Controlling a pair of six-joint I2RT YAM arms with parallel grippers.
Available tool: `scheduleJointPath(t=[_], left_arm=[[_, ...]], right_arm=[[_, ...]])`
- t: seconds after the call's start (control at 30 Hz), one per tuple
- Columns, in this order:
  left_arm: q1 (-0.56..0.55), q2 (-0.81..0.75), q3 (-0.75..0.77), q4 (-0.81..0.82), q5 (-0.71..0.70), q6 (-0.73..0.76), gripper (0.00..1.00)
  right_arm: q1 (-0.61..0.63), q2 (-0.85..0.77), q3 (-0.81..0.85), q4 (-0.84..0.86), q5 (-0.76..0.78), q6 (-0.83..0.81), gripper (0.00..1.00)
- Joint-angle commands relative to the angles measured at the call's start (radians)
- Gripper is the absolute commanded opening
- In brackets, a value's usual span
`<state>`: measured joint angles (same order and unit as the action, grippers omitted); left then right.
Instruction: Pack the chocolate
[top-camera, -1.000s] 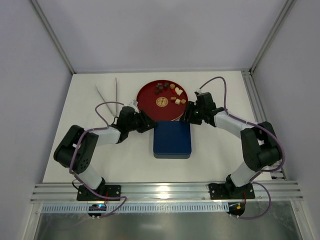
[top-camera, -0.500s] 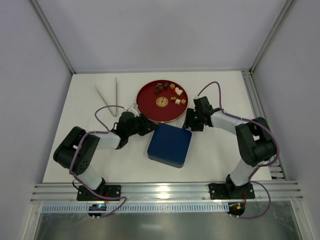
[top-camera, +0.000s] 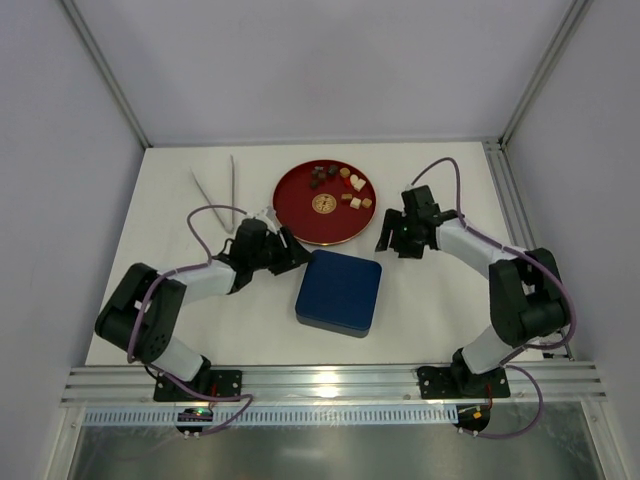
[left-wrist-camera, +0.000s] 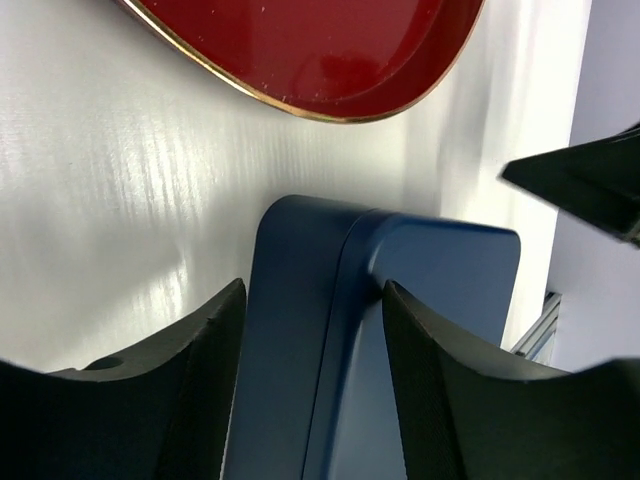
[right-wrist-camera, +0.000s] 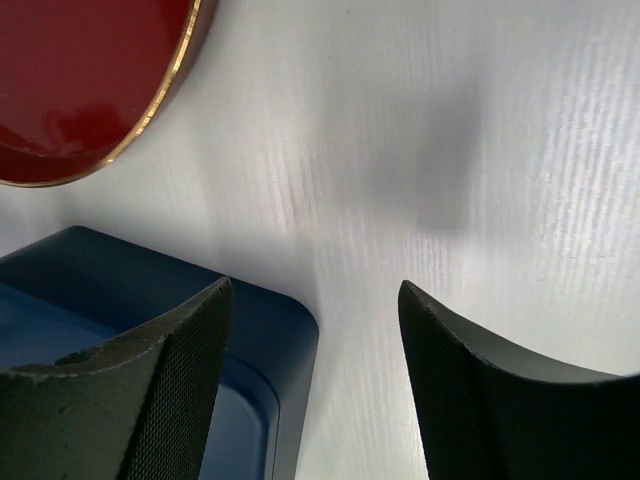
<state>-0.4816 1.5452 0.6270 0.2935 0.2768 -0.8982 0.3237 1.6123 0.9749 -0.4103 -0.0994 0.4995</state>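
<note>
The chocolate (top-camera: 338, 185), several small brown, tan and cream pieces, lies on the far half of a round red plate (top-camera: 300, 215). A navy blue lid (top-camera: 339, 292) lies flat in front of the plate, turned slightly. My left gripper (top-camera: 296, 255) is open at the lid's far left corner; in the left wrist view (left-wrist-camera: 312, 290) its jaws straddle that corner of the lid (left-wrist-camera: 330, 370) without closing on it. My right gripper (top-camera: 388, 242) is open and empty just off the lid's far right corner; it shows over bare table in the right wrist view (right-wrist-camera: 315, 290).
Pale tongs (top-camera: 215, 185) lie at the far left of the white table. The plate's gold rim shows in the left wrist view (left-wrist-camera: 300, 110) and in the right wrist view (right-wrist-camera: 150, 130). An aluminium rail (top-camera: 510, 190) runs along the table's right edge.
The blue lid has slid toward the front left and turned slightly. My right gripper has drawn back to the right, away from the lid. My left gripper stays at its corner.
</note>
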Motion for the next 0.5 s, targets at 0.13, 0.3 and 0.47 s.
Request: scheduleJointPath(t=[0.13, 0.3, 0.47], left_arm=[[0.023, -0.019, -0.042, -0.215, 0.076, 0.125, 0.58], [0.023, -0.03, -0.059, -0.178, 0.147, 0.143, 0.59], [0.021, -0.042, -0.095, -0.156, 0.156, 0.117, 0.58]], right_arm=[[-0.017, -0.218, -0.07, 0.004, -0.034, 0.045, 0.7], [0.029, -0.308, -0.194, 0.056, -0.082, 0.097, 0.71], [0.084, -0.331, -0.272, 0.113, -0.086, 0.168, 0.7]])
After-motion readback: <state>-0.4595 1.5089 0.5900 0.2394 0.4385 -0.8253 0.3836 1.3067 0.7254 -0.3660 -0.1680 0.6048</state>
